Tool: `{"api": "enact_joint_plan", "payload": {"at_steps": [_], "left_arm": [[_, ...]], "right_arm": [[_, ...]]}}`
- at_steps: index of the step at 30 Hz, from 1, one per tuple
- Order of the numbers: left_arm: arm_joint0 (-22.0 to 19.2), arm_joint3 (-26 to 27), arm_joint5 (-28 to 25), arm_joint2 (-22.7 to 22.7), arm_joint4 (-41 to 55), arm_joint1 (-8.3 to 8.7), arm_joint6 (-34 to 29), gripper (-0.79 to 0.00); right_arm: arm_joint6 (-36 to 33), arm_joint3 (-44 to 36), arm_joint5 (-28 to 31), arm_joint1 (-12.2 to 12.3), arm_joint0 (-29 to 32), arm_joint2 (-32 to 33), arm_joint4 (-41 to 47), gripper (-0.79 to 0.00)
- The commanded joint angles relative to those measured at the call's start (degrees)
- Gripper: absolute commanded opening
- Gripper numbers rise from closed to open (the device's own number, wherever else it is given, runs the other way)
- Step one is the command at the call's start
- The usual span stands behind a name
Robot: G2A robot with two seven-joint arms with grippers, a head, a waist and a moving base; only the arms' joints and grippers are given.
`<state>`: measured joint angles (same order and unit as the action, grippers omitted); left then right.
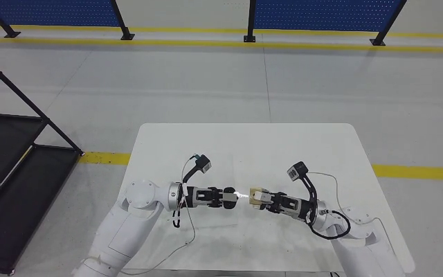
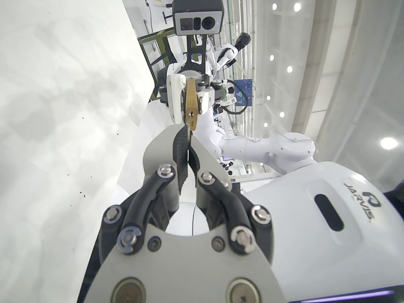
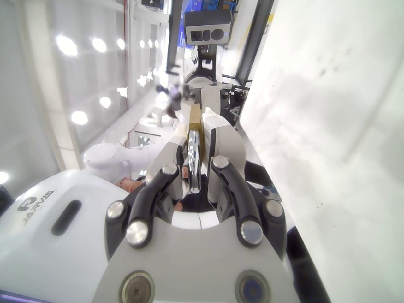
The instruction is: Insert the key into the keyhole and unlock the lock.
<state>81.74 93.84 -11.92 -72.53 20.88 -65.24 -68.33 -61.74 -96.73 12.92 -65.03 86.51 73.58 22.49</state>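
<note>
Both arms meet above the front middle of the white table [image 1: 311, 152]. My right gripper [image 1: 265, 200] [image 3: 194, 124] is shut on the brass padlock [image 1: 257, 197] [image 3: 195, 118], and the silver shackle [image 3: 193, 156] runs back between its fingers. The lock's keyhole face [image 2: 191, 108] is turned toward my left gripper [image 1: 233, 197] [image 2: 188, 141]. That gripper is shut on the small key [image 1: 242, 196] [image 2: 188, 131], pinched between its black pads. The key's tip is at the lock's keyhole face, just below the keyhole [image 2: 190, 114]. Whether it is inside I cannot tell.
Both grippers hold their things in the air over the table's near half. A black shelf rack [image 1: 28, 159] stands on the floor to the left of the table. Blue fence panels [image 1: 325, 14] line the far side of the room.
</note>
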Motion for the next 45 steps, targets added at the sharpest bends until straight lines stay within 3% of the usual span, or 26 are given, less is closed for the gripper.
{"api": "enact_joint_plan", "payload": {"at_steps": [1, 27, 35, 45], "left_arm": [[0.0, 0.1, 0.0, 0.2, 0.1, 0.06, 0.1, -0.785], [-0.6, -0.1, 0.1, 2.2, 1.3, 0.92, 1.6, -0.785], [0.5, 0.5, 2.0, -2.0, 2.1, 2.17, -2.3, -0.785], [0.5, 0.7, 1.9, -2.3, 2.0, 2.23, -1.9, -0.785]], "right_arm": [[-0.1, -0.1, 0.0, 0.1, 0.0, -0.1, -0.1, -0.785], [0.3, -0.1, 0.6, 0.9, 0.0, -1.1, 0.9, -0.785], [-0.1, 0.6, 0.2, 1.2, -0.4, -0.9, 0.9, -0.785], [-0.2, 0.7, 0.2, 1.3, -0.5, -0.9, 0.9, -0.785]]}}
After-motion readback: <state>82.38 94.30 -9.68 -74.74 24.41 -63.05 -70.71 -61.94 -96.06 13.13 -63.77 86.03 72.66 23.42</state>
